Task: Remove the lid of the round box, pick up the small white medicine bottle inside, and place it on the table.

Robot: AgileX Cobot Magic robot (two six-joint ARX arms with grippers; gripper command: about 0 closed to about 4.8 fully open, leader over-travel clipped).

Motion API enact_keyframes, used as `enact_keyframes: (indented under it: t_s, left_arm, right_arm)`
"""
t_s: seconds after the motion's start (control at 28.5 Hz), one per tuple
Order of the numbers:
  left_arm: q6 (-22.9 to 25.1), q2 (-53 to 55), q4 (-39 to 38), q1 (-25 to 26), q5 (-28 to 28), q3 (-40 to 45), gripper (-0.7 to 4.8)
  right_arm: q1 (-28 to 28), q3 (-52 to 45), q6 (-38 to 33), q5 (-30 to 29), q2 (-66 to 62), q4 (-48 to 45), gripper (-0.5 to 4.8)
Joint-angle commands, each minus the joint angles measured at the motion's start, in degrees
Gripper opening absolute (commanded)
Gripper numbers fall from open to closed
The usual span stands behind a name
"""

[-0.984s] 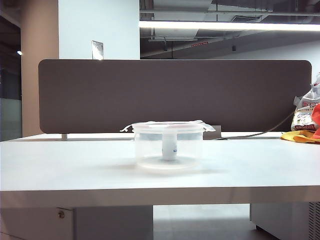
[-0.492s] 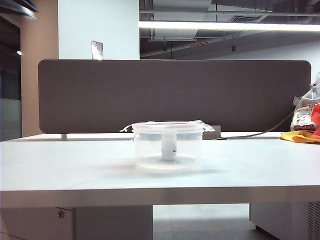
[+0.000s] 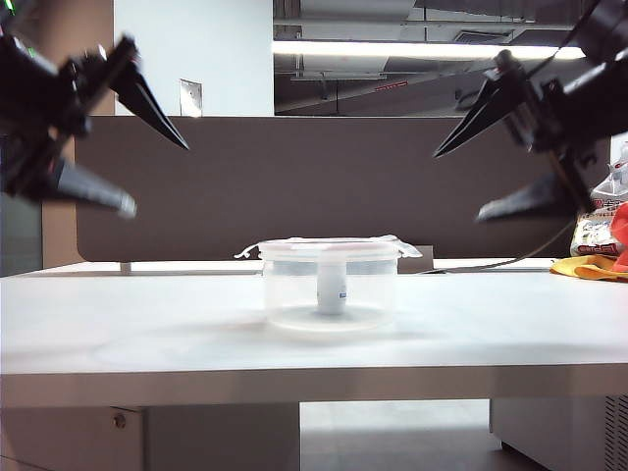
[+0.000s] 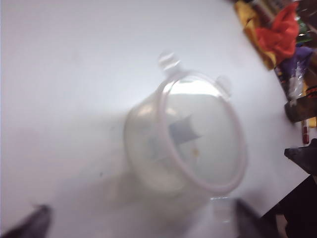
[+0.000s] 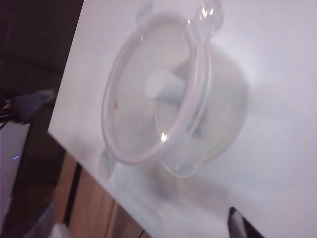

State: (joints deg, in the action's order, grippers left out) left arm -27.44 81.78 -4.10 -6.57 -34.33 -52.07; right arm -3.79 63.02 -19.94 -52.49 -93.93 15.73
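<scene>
A long ceiling strip light (image 3: 442, 49) glares bright white across the top of the exterior view, while the space around it stays dim. The white counter (image 3: 147, 314) is evenly lit, with a faint soft shadow spreading around the base of the round box (image 3: 330, 294). The left pincer (image 3: 128, 152) and right pincer (image 3: 491, 162) read as dark silhouettes, smeared by motion blur. Both wrist views are soft and streaked throughout. In the left wrist view the counter is washed out near white and the lid (image 4: 203, 134) is hazy. In the right wrist view small glints sit on the lid's rim and a blurred grey shadow lies beside the box.
</scene>
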Motion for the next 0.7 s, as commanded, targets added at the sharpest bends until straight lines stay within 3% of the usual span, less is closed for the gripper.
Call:
enact_keyframes:
  t_s: [0.04, 0.14, 0.25, 0.35, 0.49, 0.7]
  left_arm:
    - [-4.26, 4.17, 2.75, 0.09, -1.79, -0.11, 4.79]
    - [-11.5, 9.49, 10.14, 0.07, -8.04, -0.11, 4.79]
    - [-16.37, 12.07, 15.98, -0.33, -9.81, -0.13, 4.79]
    - [-17.49, 13.62, 17.59, -0.39, -9.4, -0.79, 4.79]
    - [-19.52, 16.33, 18.56, -0.79, -9.84, -1.6, 4.79]
    - [-19.74, 19.91, 18.86, -2.12, -11.15, -3.37, 4.79]
  right_arm:
    - [-0.42, 0.26, 0.02, -2.1, -1.92, -0.9, 4.47]
    - [-0.5, 0.24, 0.04, -1.4, -3.43, -1.18, 4.44]
    - [-0.5, 0.22, 0.02, -1.01, -4.15, -1.99, 4.4]
    - [-0.57, 0.22, -0.02, -0.48, -4.52, -3.13, 4.38]
    - [-2.03, 0.22, -0.76, 1.51, -5.25, -4.96, 3.67]
    - [-4.13, 0.24, -3.04, 1.75, -6.69, -8.55, 3.67]
